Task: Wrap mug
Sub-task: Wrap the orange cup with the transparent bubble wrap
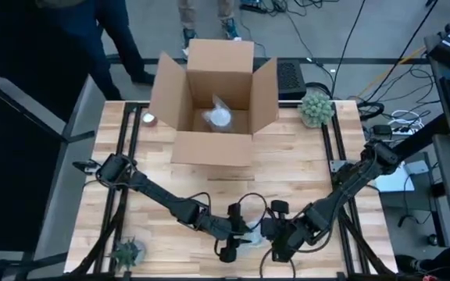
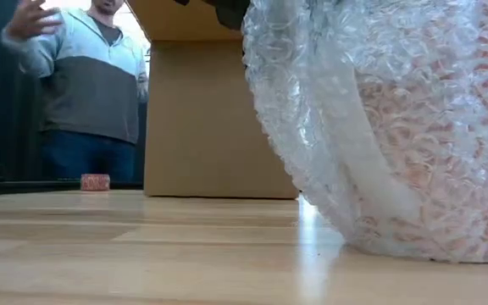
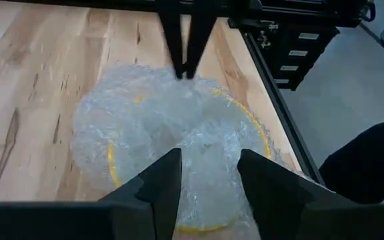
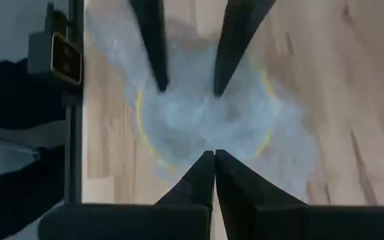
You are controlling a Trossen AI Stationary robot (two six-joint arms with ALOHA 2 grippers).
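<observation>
The mug, with a red pattern and a yellow rim, stands on the table near its front edge, covered in clear bubble wrap. My left gripper is open above it, with one finger on each side of a raised bunch of wrap. My right gripper comes from the opposite side and is shut at the top of the wrap. In the high view both grippers meet over the bundle. My right gripper pinches a bit of the bubble wrap on top of the mug, only at its fingertips, slanting down from the table's right. The wrapped mug stands on the table. I cannot tell whether my left gripper's open fingers touch the wrap between them.
An open cardboard box stands at the far middle with a wrapped item inside. A potted plant sits at the far right and a small plant at the near left. A person stands beyond the table.
</observation>
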